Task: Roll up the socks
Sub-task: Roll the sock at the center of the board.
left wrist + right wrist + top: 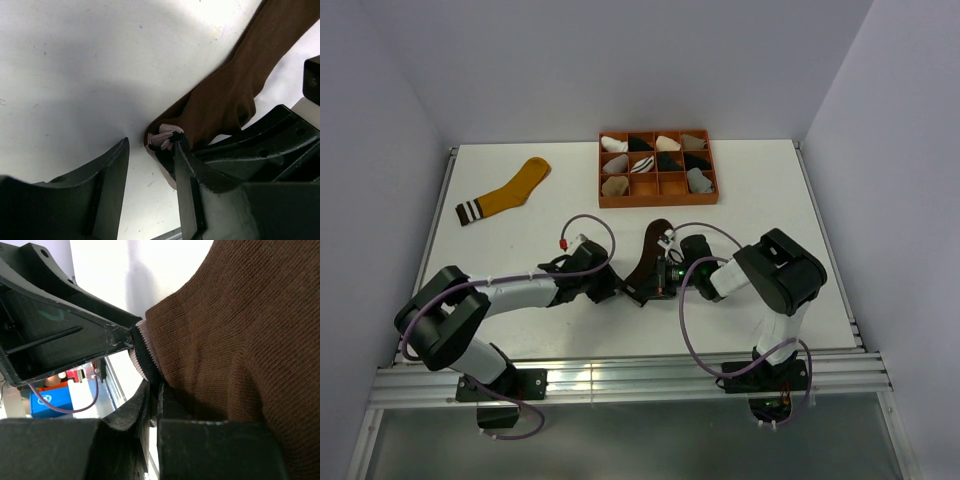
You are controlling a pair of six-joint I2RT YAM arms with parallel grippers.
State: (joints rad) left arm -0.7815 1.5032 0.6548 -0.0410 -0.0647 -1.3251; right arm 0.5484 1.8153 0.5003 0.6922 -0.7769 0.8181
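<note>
Your right gripper (155, 387) clamps the cuff (144, 346) of the brown sock (648, 258), which runs away ahead; your left gripper (151, 142) stands open alongside.

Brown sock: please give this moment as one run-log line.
brown sock: unrolled; right hand: shut on cuff; left hand: open beside cuff

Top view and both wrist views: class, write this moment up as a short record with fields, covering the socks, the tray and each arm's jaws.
dark brown sock: stretched out on the table, front middle, between the two arms
mustard sock: far left, lying alone
tray: far middle, small sock bundles in its compartments
left jaws: open, nothing between them; the brown sock's striped cuff lies beside one
right jaws: shut on the dark brown sock's cuff
</note>
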